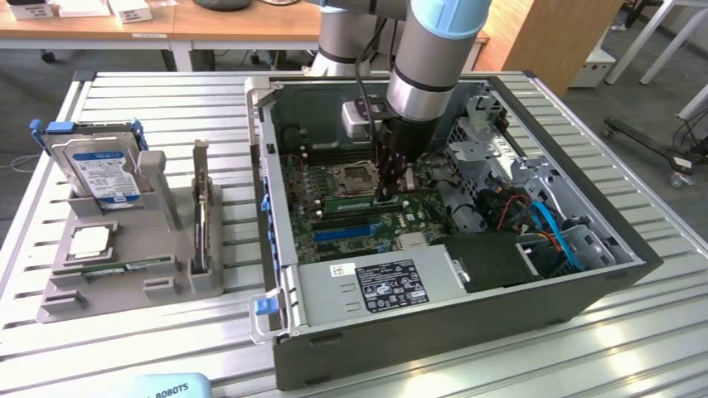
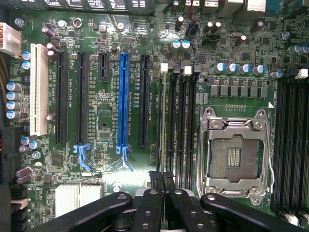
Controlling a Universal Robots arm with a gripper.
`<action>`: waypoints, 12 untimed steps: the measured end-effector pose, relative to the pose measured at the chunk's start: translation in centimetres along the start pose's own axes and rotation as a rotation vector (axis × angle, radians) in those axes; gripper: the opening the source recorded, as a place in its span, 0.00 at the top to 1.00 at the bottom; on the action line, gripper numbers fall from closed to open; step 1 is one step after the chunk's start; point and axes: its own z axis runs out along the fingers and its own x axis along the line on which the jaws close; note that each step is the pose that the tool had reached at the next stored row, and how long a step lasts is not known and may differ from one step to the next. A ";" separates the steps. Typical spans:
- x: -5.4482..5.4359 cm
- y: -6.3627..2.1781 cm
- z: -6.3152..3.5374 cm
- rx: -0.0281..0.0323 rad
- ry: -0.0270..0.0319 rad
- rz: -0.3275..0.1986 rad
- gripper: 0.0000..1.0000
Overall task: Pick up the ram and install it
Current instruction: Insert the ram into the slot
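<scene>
Wrist view, end effector (image 2: 161,180): fingertips pressed together, pinching the ram (image 2: 160,121) at its near end.
Ram: edge-on, parallel to the memory slots (image 2: 181,125), on their side away from the empty CPU socket (image 2: 235,154).
Exterior view, arm (image 1: 426,75): reaching down into the open computer case (image 1: 443,332).

place: robotics lab | signs: robot arm (image 1: 432,58) over open PC case (image 1: 443,336) on slatted metal counter (image 1: 166,95), parts jig (image 1: 69,307) beside | behind: wooden desks (image 1: 221,25)
</scene>
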 end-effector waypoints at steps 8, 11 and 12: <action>0.0 0.00 0.11 0.0011 0.0000 0.000 0.89; 0.0 0.00 0.15 0.0012 -0.0002 0.000 0.89; 0.0 0.00 0.15 0.0012 -0.0001 0.000 0.89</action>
